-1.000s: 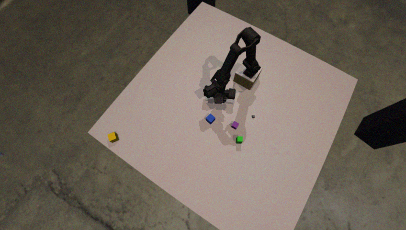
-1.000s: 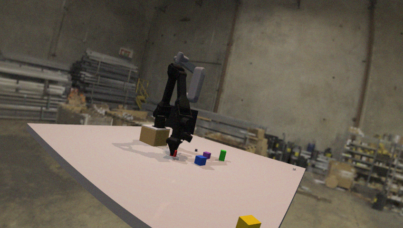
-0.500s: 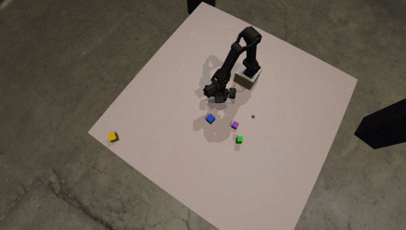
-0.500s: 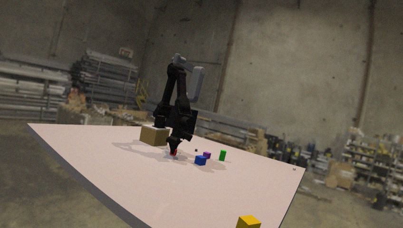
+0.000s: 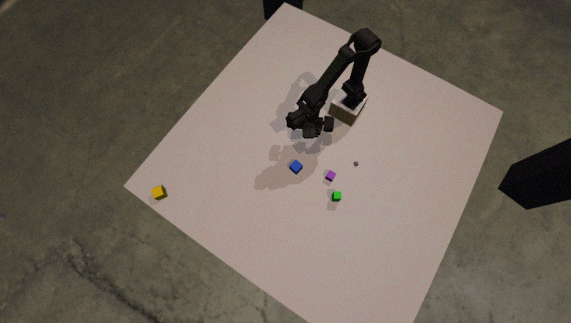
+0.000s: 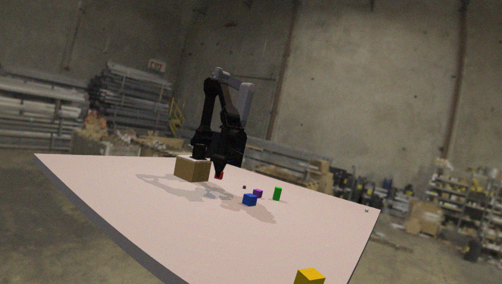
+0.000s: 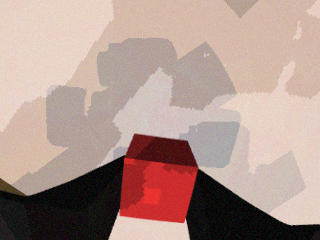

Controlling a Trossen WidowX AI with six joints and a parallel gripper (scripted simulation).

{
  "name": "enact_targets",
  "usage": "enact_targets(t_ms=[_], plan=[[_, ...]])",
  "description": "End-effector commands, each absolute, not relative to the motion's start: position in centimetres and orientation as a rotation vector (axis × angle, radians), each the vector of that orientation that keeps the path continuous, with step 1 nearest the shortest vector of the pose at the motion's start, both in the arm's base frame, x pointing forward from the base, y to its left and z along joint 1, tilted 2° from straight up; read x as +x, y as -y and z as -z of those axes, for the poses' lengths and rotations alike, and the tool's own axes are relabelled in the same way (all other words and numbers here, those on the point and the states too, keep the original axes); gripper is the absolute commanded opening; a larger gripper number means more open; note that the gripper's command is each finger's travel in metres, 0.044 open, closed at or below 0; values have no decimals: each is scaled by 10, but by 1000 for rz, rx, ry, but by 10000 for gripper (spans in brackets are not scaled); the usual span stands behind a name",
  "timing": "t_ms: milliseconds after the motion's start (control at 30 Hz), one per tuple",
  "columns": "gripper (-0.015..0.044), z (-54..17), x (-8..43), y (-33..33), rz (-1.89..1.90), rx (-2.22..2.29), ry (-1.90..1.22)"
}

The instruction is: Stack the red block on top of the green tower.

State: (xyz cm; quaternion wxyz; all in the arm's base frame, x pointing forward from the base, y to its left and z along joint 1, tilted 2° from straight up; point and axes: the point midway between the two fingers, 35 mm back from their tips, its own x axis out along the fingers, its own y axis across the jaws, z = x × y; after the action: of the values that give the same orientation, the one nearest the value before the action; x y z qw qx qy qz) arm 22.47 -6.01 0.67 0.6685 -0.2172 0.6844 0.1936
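The red block [image 6: 221, 176] [image 7: 157, 187] is between the two black fingers of my gripper [image 6: 218, 173] [image 7: 157, 167]. The gripper is shut on it and holds it a little above the table top, near the arm's base box. In the top view the arm hides the red block. The green tower [image 5: 337, 196] [image 6: 277, 193] stands upright on the table, taller than it is wide, apart from the gripper and past the purple block.
A purple block [image 5: 330, 175] [image 6: 257, 193] stands close to the tower, a blue block [image 5: 295, 165] [image 6: 249, 199] between gripper and table middle. A tiny dark cube [image 5: 356, 163] [image 6: 244, 187] lies nearby. A yellow block [image 5: 158, 192] [image 6: 309, 276] is at the far left in the top view.
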Motion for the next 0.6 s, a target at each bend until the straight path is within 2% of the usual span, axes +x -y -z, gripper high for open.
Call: enact_targets(t_ms=[0,233,567], plan=[[0,-24,227,60,-432,-487,-1538],[0,-55,226,58,-432,-487,-1538],[0,-57,233,55,-435,-492,-1537]])
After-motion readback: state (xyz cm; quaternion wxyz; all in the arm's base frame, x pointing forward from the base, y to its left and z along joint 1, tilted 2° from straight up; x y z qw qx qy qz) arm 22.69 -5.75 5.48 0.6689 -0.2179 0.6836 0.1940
